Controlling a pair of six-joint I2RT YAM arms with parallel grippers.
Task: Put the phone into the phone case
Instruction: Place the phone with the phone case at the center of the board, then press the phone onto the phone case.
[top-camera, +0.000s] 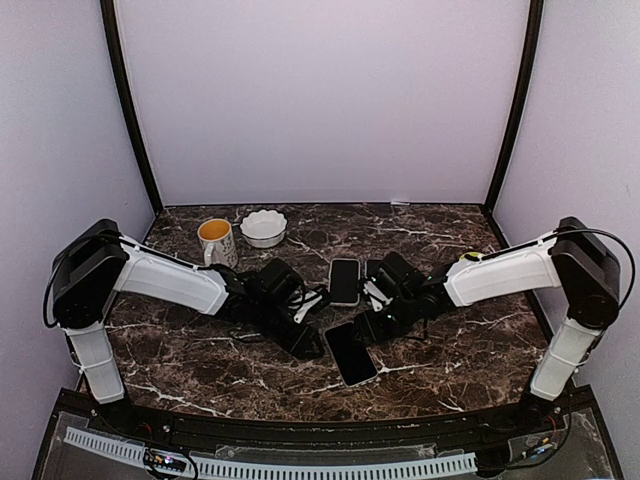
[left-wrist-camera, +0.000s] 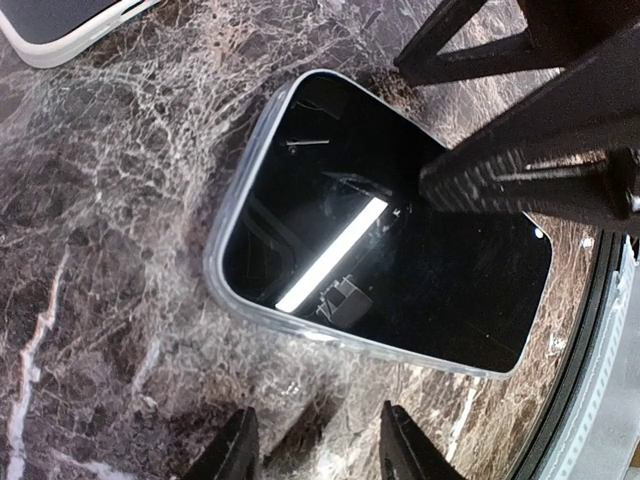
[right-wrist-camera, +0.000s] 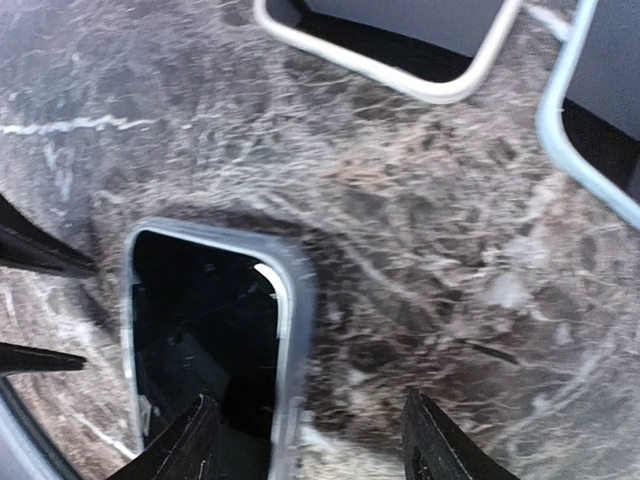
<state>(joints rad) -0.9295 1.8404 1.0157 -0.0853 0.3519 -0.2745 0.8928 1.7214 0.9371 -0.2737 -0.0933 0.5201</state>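
So, the glossy black phone (top-camera: 350, 353) lies flat and screen-up on the dark brown marble worktop (top-camera: 450, 350). It sits a bit skewed, near the front edge, right between the 2 arms. A pale see-through rim runs all round it. That looks like the clear phone case (left-wrist-camera: 215, 270) with the phone sitting in it, though I can't tell if every corner is fully seated.

The left gripper (left-wrist-camera: 322, 450) hangs low just beside 1 long side of the phone. Its fingers are partway apart with only marble between them, so it's holding nothing. The right gripper (right-wrist-camera: 315, 440) is over the phone's far corner, spread fairly wide. 1 finger is above the screen, the other out over bare worktop, and it grips nothing. Can't tell whether that finger touches the glass.

Farther back, near both wrists, lies a second flat dark rectangle with a white rim (top-camera: 344, 281). Phone or empty case, no idea. At the back left, a white mug with a yellow inside (top-camera: 216, 241) stands just beside a small white fluted bowl (top-camera: 264, 228).
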